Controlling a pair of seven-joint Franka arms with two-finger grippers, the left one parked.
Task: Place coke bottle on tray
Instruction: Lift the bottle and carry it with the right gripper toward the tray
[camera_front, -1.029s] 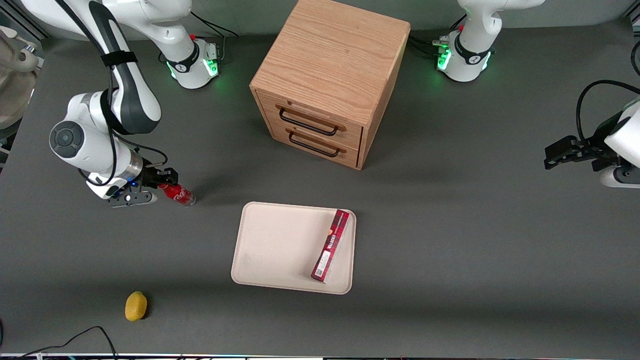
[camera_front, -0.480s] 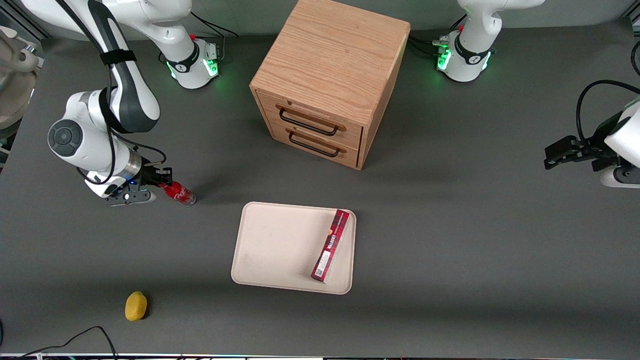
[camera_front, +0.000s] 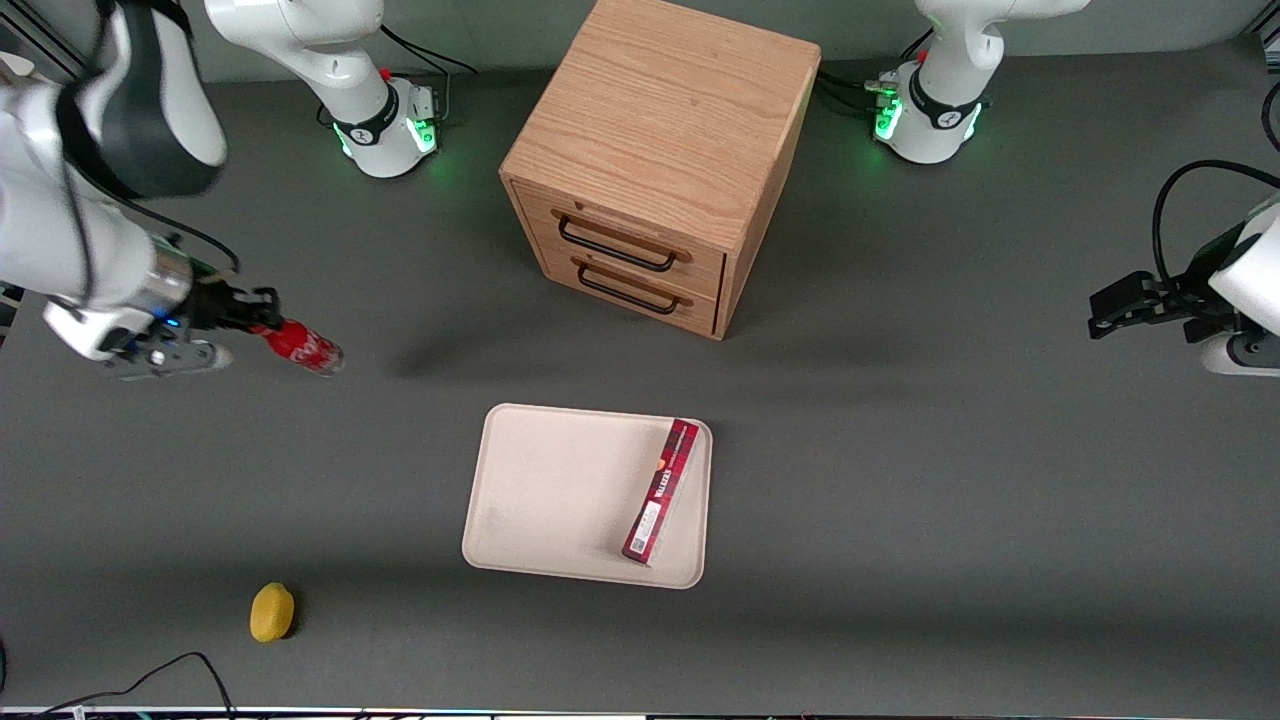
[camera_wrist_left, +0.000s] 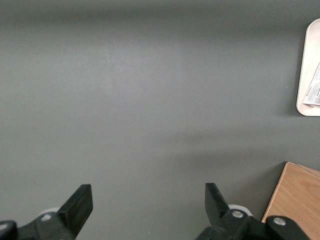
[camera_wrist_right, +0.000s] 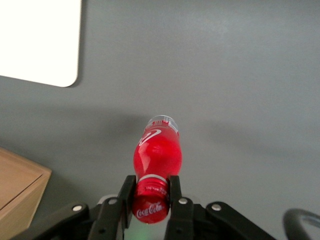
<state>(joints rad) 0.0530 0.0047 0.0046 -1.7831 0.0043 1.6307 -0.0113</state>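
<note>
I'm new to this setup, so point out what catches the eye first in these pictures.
The pincer at the working arm's end of the table grips a small red coke bottle by its cap, lifted clear of the table. A big wooden drawer cabinet stands mid-table, and in front of it lies a cream tray with a long red box on it. A yellow lemon sits nearest the front camera.

gripper (camera_front: 262, 312) grips coke bottle (camera_front: 303, 349), raised toward working arm's end from tray (camera_front: 560, 490) | between them: bare table (camera_front: 420, 440) | red box (camera_front: 661, 491) on tray edge toward parked arm | drawer cabinet (camera_front: 660, 160) farther from camera than tray
</note>
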